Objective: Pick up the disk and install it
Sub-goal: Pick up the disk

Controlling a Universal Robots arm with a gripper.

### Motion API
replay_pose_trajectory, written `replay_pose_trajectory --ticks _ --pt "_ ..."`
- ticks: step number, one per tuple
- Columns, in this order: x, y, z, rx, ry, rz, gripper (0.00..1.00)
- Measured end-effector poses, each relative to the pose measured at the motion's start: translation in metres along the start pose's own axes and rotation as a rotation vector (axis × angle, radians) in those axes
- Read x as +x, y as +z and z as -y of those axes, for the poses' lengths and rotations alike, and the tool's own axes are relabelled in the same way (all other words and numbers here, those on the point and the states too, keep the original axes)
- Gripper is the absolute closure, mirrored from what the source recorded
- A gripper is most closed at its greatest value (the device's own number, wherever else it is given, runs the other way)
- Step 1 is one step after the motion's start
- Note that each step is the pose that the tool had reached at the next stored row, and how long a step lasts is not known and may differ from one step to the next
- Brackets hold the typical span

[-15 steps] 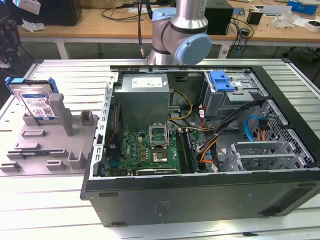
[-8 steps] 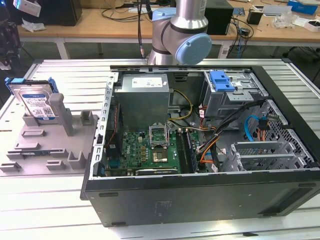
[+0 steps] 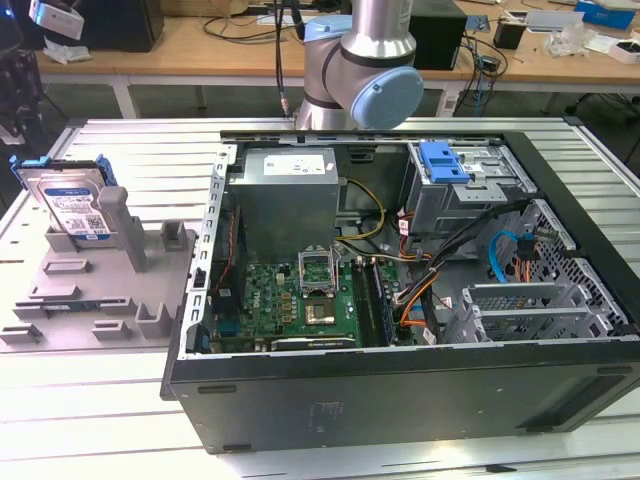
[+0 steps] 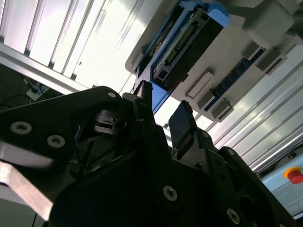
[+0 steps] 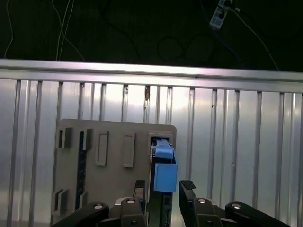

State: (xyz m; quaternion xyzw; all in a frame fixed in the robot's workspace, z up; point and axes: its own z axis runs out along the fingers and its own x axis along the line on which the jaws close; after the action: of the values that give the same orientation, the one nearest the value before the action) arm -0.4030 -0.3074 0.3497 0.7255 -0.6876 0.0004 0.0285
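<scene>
And here's the black two-fingered claw [image 5: 163, 187] looking straight down, its fingers [image 5: 187, 186] spread apart and holding nothing. The disk [image 5: 164, 175], a flat silver-metal hard drive in a bright blue plastic carrier frame, is lined up in the gap between them but apart from both. In the exterior view the disk [image 3: 72, 203] stands on edge in the grey plastic fixture plate with upright posts [image 3: 100, 295], towards the exterior view's left. That's well apart from the open black computer case [image 3: 400, 400] and its grey metal drive cage with the blue latch [image 3: 455, 175]. To do this pick well, I'd say, the claw should descend square, one finger to each broad face, and close on the frame's upper edge without knocking the neighbouring post. Hard to call: how high the claw hangs above the disk. The arm's blue-capped joint [image 3: 365, 70] is cut off at the exterior view's top edge, and a post hides the disk's lower corner.
</scene>
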Motion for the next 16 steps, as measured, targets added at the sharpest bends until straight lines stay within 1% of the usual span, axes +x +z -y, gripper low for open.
replay_pose_trajectory --ticks 9,16 --pt "-0.0003 0.0053 -0.0007 0.0001 -0.003 -0.0001 0.58" --pt "-0.0005 0.008 -0.0011 0.0003 -0.007 0.0001 0.58"
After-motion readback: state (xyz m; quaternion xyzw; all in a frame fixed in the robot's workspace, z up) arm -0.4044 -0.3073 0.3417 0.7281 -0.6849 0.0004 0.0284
